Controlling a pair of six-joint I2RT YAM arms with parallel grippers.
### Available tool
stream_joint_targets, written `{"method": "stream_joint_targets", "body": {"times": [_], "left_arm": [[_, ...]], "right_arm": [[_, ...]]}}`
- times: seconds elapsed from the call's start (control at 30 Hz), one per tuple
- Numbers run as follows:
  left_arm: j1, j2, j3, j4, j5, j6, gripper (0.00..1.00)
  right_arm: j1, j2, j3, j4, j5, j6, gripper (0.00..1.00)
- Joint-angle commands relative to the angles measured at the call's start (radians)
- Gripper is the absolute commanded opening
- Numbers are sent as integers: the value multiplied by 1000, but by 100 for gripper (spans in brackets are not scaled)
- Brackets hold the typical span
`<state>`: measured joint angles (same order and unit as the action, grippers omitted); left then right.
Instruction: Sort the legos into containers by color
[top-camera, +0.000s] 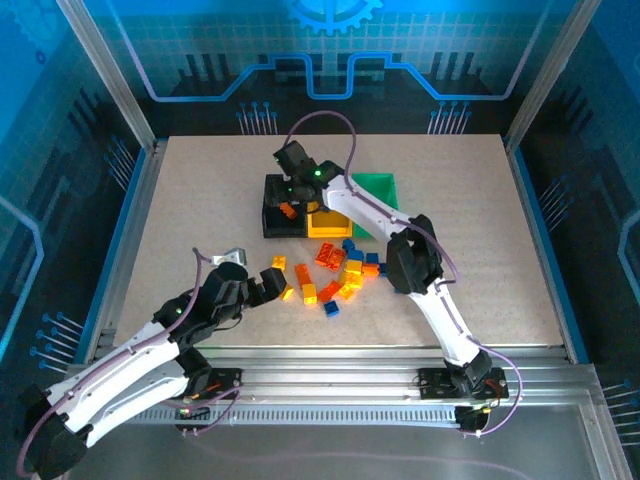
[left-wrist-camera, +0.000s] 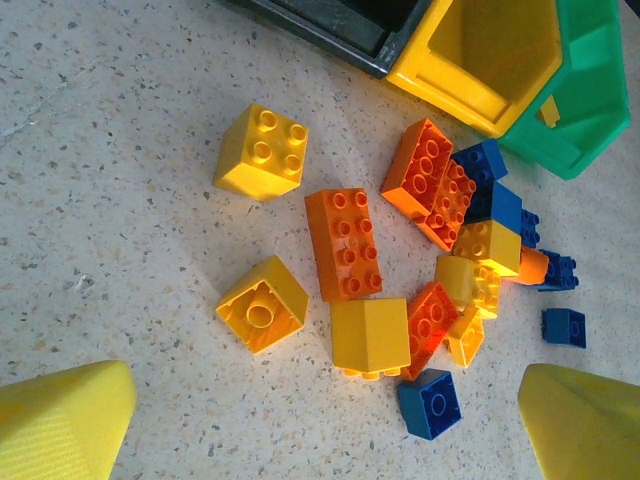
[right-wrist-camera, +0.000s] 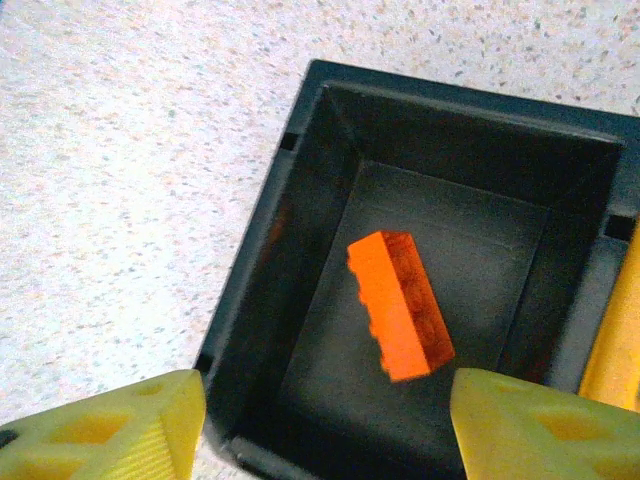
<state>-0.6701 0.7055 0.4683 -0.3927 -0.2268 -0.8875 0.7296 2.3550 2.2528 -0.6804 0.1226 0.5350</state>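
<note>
My right gripper (right-wrist-camera: 325, 400) hangs open over the black container (right-wrist-camera: 250, 290). An orange lego (right-wrist-camera: 400, 305) sits tilted inside it, free of both fingers. In the top view this gripper (top-camera: 290, 195) is above the black container (top-camera: 270, 225), beside the yellow container (top-camera: 325, 225) and the green container (top-camera: 378, 188). The loose legos (top-camera: 340, 275) lie in front of the containers. My left gripper (left-wrist-camera: 328, 400) is open above the table, just short of a yellow lego (left-wrist-camera: 370, 335), a blue lego (left-wrist-camera: 430, 403) and a long orange lego (left-wrist-camera: 345, 243).
Several more orange, yellow and blue legos crowd together toward the yellow container (left-wrist-camera: 480, 55) and green container (left-wrist-camera: 590, 90). One yellow lego (left-wrist-camera: 262, 150) lies apart on the left. Bare table (top-camera: 200, 200) spreads to the left; metal frame rails edge it.
</note>
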Motion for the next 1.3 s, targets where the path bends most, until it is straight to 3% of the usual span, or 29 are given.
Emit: {"method": "stream_joint_targets", "body": {"times": [0.0,0.27,0.4,0.5,0.73,0.9,1.27], "left_arm": [[6,-4,43,-16,13,32,99],[7,53,94,-9,0,127,99],[4,252,152,-19,35,191,85],[-7,404,174,19,39,194,83],[-9,628,202,109,-19,230,70],[-9,765,234,116,-31,251,71],[-41,795,200,126,-32,234,58]], "right_arm": [[11,-226,-148,41,-9,4,69],[18,-659,-756,155,-18,62,69],[17,-835,-1018,187,10,95,69],[14,-932,-1152,203,26,116,70],[4,-1059,-1267,196,55,130,70],[-6,-1109,-1299,199,63,134,71],[-39,-1170,-1350,220,57,144,72]]}}
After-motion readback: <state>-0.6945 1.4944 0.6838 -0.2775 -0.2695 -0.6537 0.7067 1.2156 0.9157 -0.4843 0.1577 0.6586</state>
